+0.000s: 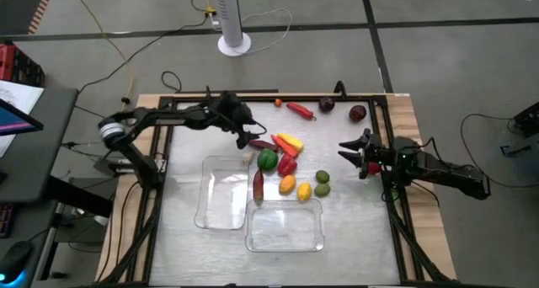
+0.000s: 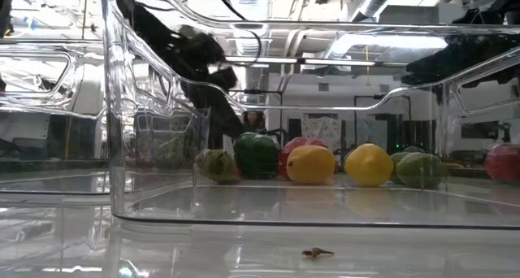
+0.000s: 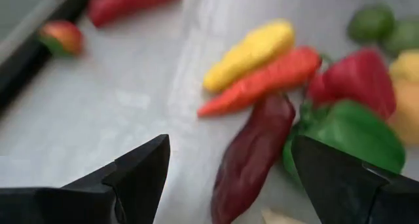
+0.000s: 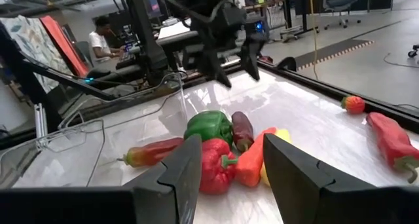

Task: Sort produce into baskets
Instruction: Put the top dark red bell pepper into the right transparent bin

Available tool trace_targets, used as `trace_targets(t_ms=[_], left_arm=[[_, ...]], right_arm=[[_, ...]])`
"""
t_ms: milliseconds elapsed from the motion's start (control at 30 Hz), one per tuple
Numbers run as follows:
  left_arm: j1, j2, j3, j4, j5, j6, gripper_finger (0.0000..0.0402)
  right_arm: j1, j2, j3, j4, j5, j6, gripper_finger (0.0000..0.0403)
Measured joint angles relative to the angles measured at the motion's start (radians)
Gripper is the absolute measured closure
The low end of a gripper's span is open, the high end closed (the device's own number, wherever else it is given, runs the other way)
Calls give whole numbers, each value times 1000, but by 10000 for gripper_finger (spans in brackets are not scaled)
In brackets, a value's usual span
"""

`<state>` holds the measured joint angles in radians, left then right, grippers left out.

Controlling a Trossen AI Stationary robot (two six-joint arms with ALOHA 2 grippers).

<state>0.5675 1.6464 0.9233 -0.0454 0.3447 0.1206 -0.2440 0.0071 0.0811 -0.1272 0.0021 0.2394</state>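
The produce lies in a pile at mid-table: a green pepper (image 1: 267,160), a red pepper (image 1: 287,164), a yellow piece (image 1: 291,140), an orange-red chilli (image 1: 283,147), a dark purple long piece (image 3: 252,158), lemons (image 1: 287,184) and limes (image 1: 322,177). Two clear baskets (image 1: 221,195) (image 1: 285,227) stand empty near the pile. My left gripper (image 3: 230,145) is open over the pile's far left side, its fingers on either side of the dark purple piece without touching it. My right gripper (image 4: 232,152) is open and empty at the table's right, pointing at the pile.
A red chilli (image 1: 300,110), two dark purple rounds (image 1: 327,104) (image 1: 357,113) and a small red piece (image 1: 278,102) lie along the far edge. A red chilli (image 1: 258,185) lies beside the left basket. A black frame (image 1: 160,153) borders the table. A person (image 4: 101,37) sits beyond the table.
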Motion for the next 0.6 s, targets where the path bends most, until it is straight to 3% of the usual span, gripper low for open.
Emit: trace_targets(t_ms=[267,600], left_arm=[[-23,108,87,-148,35,90,95],[-44,107,92,-145,-48,122,95]], right_arm=[[0,0,0,110,27,22,214],[0,24,0,220,27,22,214]])
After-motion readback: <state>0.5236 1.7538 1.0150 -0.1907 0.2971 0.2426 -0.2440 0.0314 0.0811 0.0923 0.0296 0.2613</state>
